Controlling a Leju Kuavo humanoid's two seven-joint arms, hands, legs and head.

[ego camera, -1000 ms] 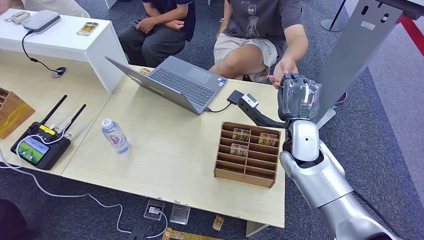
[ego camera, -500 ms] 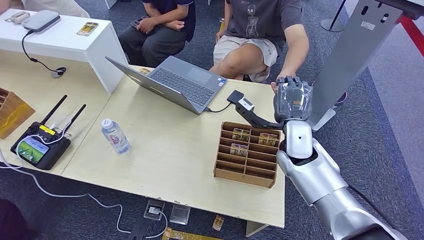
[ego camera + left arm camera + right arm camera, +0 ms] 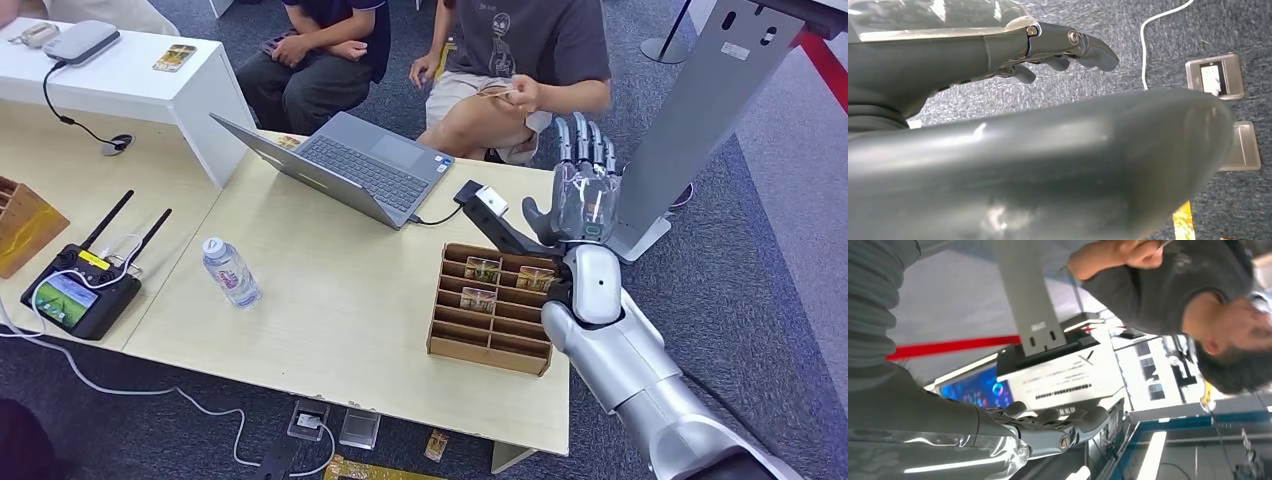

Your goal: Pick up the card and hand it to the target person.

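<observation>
The silver right hand (image 3: 583, 195), fingers spread and empty, points to twelve o'clock; the seated person's hand (image 3: 520, 95) holds the small tan card (image 3: 492, 93), so delivery looks complete.

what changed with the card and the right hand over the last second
The right hand has let go of the card and opened, its fingers now spread and pointing up. The person's hand, which had reached out to meet it, has drawn back toward the chest with the card. The card rack, laptop and bottle stayed where they were.
</observation>
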